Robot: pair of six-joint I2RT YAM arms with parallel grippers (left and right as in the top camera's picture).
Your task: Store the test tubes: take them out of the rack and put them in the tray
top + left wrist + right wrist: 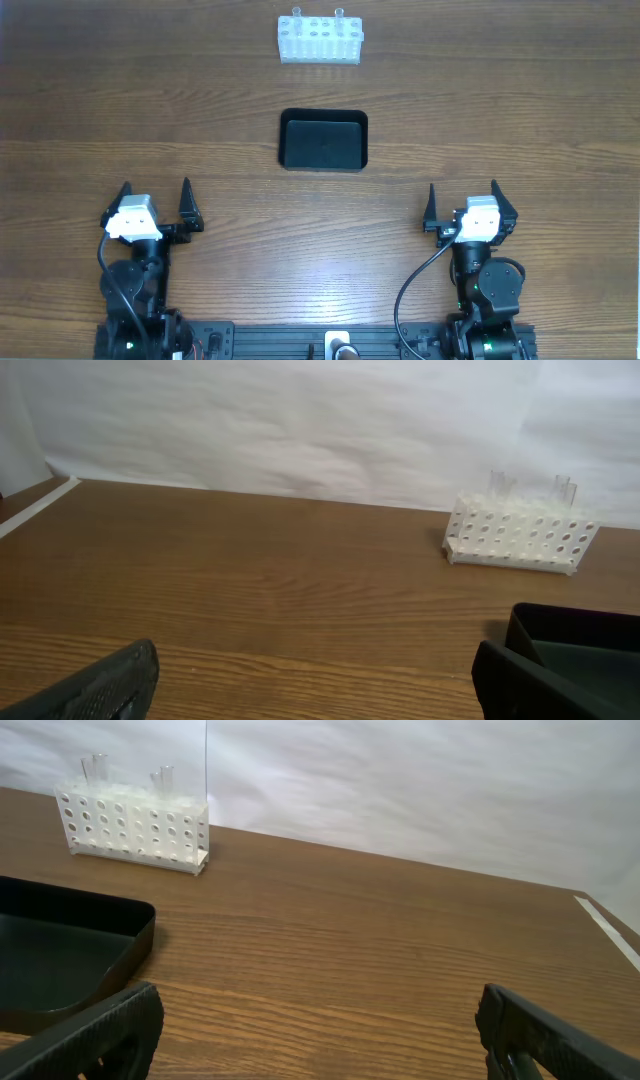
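Note:
A white test tube rack (320, 40) stands at the far middle of the wooden table, with four clear test tubes (296, 12) (339, 13) upright in it. The black tray (323, 140) lies empty nearer to me, in front of the rack. My left gripper (157, 200) rests open at the near left, far from both. At the near right my right gripper (465, 198) is open too, with nothing between its fingers. The left wrist view shows the rack (520, 535) and a tray corner (580, 645); the right wrist view shows the rack (135, 825) and the tray (60, 955).
A white wall or backdrop (300, 420) rises behind the table's far edge. Bare wood (320, 250) lies between the grippers and the tray.

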